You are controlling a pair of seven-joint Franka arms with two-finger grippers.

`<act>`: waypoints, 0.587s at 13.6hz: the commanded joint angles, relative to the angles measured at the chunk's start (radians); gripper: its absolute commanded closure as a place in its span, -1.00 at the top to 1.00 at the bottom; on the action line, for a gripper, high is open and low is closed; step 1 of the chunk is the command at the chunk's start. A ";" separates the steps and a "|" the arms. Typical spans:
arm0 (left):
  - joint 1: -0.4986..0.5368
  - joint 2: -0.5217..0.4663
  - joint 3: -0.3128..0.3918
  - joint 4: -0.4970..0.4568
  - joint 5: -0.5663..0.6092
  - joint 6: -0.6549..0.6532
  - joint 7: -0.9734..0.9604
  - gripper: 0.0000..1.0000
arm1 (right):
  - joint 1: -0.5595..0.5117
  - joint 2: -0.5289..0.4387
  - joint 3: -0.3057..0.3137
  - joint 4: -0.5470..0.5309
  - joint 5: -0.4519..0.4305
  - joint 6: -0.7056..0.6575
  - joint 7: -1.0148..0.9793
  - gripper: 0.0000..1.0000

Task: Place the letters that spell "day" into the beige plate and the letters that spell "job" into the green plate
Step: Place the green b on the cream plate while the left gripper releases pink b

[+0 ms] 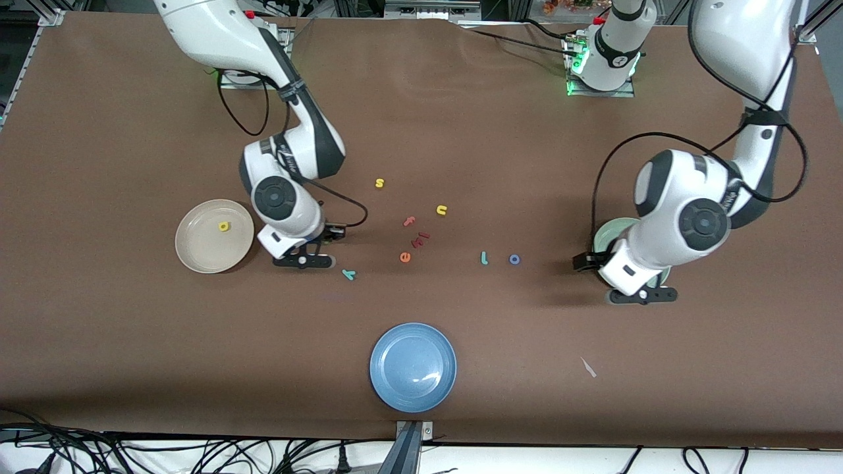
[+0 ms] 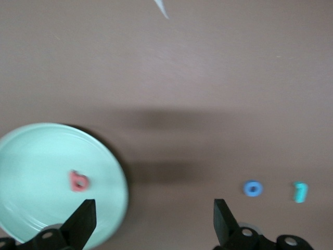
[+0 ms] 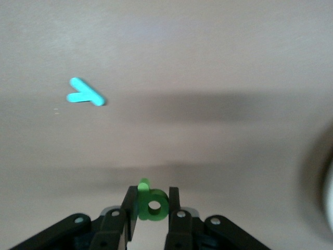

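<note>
The beige plate (image 1: 197, 257) lies toward the right arm's end with the yellow d (image 1: 224, 226) in it. My right gripper (image 1: 303, 261) hangs over the table between that plate and the teal y (image 1: 348, 274) (image 3: 85, 94). It (image 3: 151, 200) is shut on the green a (image 3: 144, 208). The green plate (image 1: 609, 236) (image 2: 31, 172) is partly hidden under my left arm and holds the pinkish-red b (image 2: 78, 180). My left gripper (image 1: 642, 295) (image 2: 154, 219) is open and holds nothing, over that plate's rim. The blue o (image 1: 514, 259) (image 2: 253, 188) and teal l (image 1: 484, 258) (image 2: 300, 191) lie beside each other on the table.
A blue plate (image 1: 413, 367) sits near the front edge. Loose letters lie mid-table: yellow s (image 1: 379, 183), yellow u (image 1: 441, 210), pink f (image 1: 409, 221), a dark red piece (image 1: 420, 239), orange e (image 1: 405, 257). A white scrap (image 1: 588, 367) lies near the left arm's end.
</note>
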 commanded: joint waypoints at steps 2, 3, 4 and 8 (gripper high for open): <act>-0.060 0.047 0.000 0.030 0.015 0.006 -0.145 0.98 | 0.001 -0.118 -0.079 -0.147 -0.004 0.012 -0.205 -0.82; -0.072 0.053 0.000 0.035 0.016 0.015 -0.163 0.98 | 0.001 -0.144 -0.101 -0.181 -0.004 0.025 -0.256 -0.81; -0.075 0.048 0.000 0.036 0.015 0.024 -0.171 0.98 | 0.001 -0.165 -0.125 -0.215 -0.004 0.040 -0.306 -0.81; -0.078 0.044 0.000 0.036 0.015 0.026 -0.174 0.98 | 0.001 -0.217 -0.236 -0.356 -0.001 0.158 -0.552 -0.80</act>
